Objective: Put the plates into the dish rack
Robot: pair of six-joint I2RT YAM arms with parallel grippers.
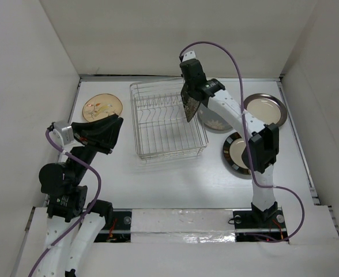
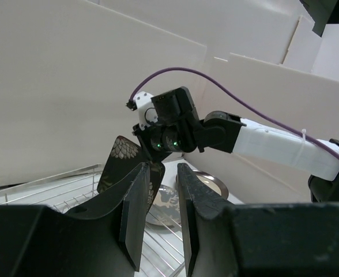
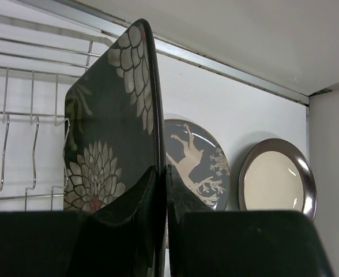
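Observation:
My right gripper (image 1: 193, 94) is shut on the rim of the dark squarish floral plate (image 1: 191, 105), holding it on edge above the right side of the dish rack (image 1: 158, 124). In the right wrist view the jaws (image 3: 161, 173) pinch the floral plate's (image 3: 109, 127) edge, with rack wires (image 3: 19, 115) to its left. The grey plate with a white motif (image 3: 195, 156) lies flat beyond it. A tan plate (image 1: 102, 107) lies left of the rack. My left gripper (image 1: 115, 128) hovers left of the rack, open, with nothing between its fingers (image 2: 138, 208).
A grey-rimmed cream plate (image 1: 266, 109) lies at the back right and a black-rimmed cream plate (image 1: 237, 153) sits nearer, partly behind the right arm. White walls enclose the table on three sides. The rack holds no plates.

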